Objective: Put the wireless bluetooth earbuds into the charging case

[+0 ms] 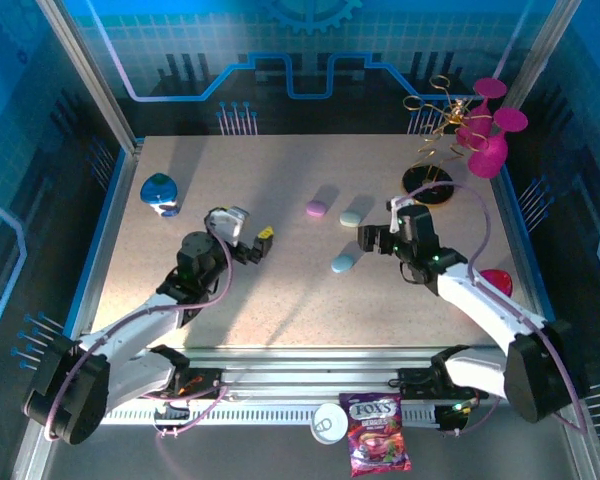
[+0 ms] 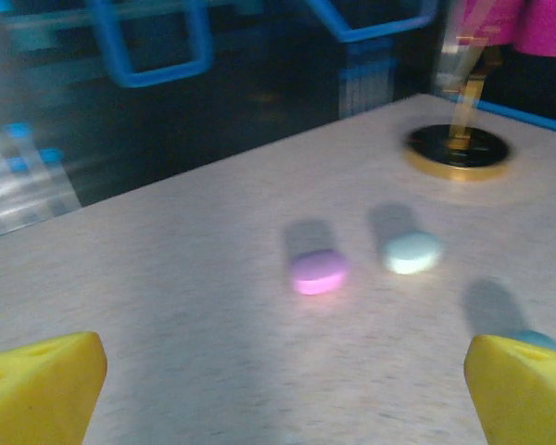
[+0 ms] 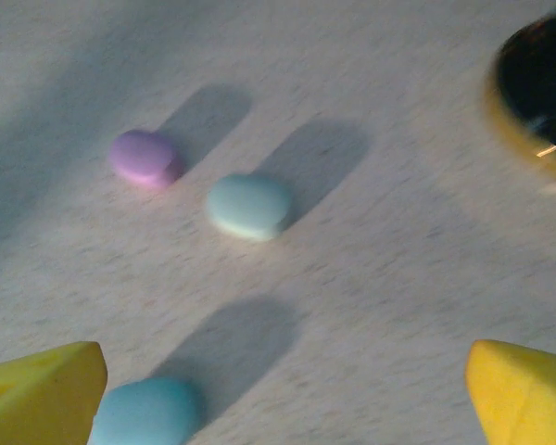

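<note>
Three shut pebble-shaped cases lie mid-table: a purple case (image 1: 316, 209) (image 2: 318, 271) (image 3: 144, 157), a pale teal case (image 1: 351, 218) (image 2: 412, 251) (image 3: 249, 206) and a blue case (image 1: 342, 263) (image 3: 146, 413). The tiny earbuds are out of view. My left gripper (image 1: 258, 243) (image 2: 283, 394) hovers open, left of the cases, with nothing between its yellow fingertips (image 2: 42, 389). My right gripper (image 1: 371, 240) (image 3: 283, 399) is open just right of the blue and teal cases; the blue case sits by its left fingertip (image 3: 42, 394).
A black-and-gold round base (image 1: 427, 182) (image 2: 458, 149) (image 3: 537, 93) carries a wire stand with pink discs (image 1: 490, 130) at the back right. A blue object (image 1: 160, 192) sits back left, and a red one (image 1: 496, 280) at the right edge. A candy bag (image 1: 378, 432) lies below the table front.
</note>
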Tool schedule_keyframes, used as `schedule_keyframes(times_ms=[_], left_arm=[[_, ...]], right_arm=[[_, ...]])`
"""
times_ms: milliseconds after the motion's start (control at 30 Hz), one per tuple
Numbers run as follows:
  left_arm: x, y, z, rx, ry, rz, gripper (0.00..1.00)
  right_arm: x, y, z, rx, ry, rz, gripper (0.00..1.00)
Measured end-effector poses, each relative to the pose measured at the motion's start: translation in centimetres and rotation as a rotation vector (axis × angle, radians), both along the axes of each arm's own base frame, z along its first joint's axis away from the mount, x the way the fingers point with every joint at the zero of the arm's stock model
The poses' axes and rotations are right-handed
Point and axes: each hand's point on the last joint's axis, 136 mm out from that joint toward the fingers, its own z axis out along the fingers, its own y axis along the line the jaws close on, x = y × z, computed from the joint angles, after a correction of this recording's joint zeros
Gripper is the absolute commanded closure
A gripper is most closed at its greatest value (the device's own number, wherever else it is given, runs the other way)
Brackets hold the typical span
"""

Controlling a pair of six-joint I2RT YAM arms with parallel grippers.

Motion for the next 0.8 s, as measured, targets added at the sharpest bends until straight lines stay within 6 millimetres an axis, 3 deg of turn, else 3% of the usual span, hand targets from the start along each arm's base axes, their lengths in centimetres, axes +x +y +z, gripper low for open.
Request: schedule_keyframes(times_ms=[100,200,333,467,633,800], left_arm=[[0.8,3.5,-2.0,0.018,0.024,0.123,0.01],[1.5,6.5,-5.6,0.027,0.097,0.218,0.01],[2.3,9.2,-9.3,0.031,0.172,0.298,0.01],[3.1,10.9,-10.9,-0.007,0.194,0.340,0.00],[4.0,12.9,-12.8,-0.066,0.245,0.384,0.01],[5.2,12.9,-11.5,-0.096,0.214,0.384,0.01]], right_arm=[[0.3,-3.8,-1.7,-0.087,-0.037,-0.082,0.00],[0.9,-7.5,-3.1,-0.144,-0.073,-0.165,0.00],[1.9,-9.7,-4.8,-0.172,-0.124,-0.197,0.00],[2.9,-10.1,-6.7,-0.151,-0.147,-0.179,0.00],[4.0,-8.8,-7.9,-0.127,-0.174,-0.106,0.00],[4.5,-8.6,-7.0,-0.120,-0.220,-0.099,0.00]])
